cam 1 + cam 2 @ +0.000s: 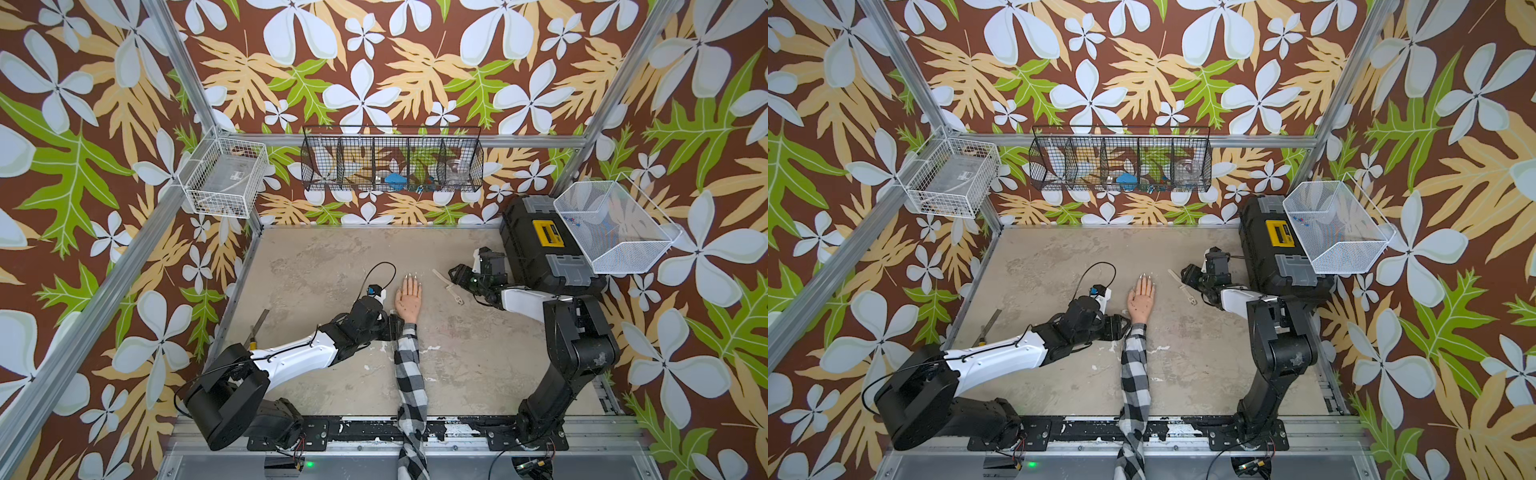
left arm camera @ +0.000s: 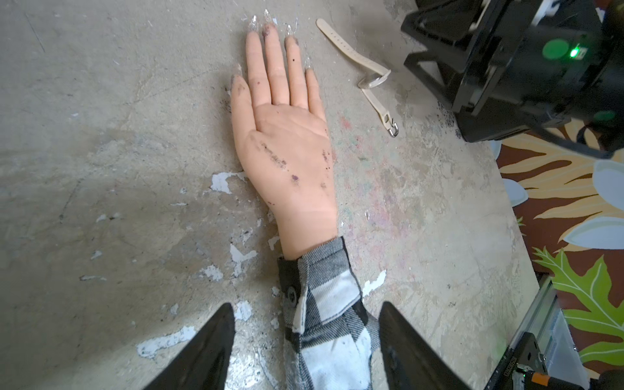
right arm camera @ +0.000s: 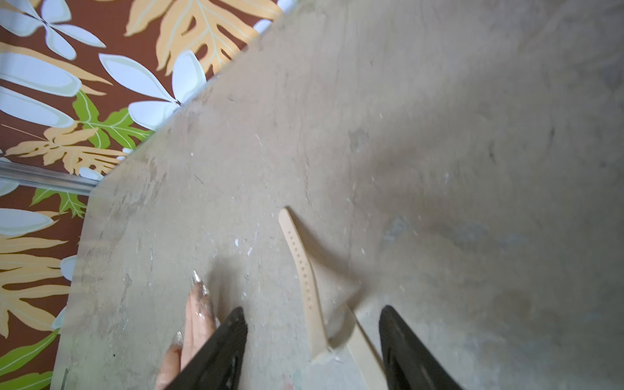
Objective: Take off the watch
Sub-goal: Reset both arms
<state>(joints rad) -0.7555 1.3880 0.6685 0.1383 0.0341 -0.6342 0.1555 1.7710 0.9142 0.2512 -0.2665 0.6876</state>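
Watch [image 1: 450,287] lies off the wrist, right of mannequin hand [image 1: 408,300]. Right gripper [image 3: 311,308] open over it; left gripper [image 2: 306,304] parted astride sleeve [image 2: 334,341]. Advise a straight-up retreat, clear of the strap.

Both top views look down over the whole table [image 1: 332,257]. Wrist views, close and low, share the watch [image 2: 354,50].
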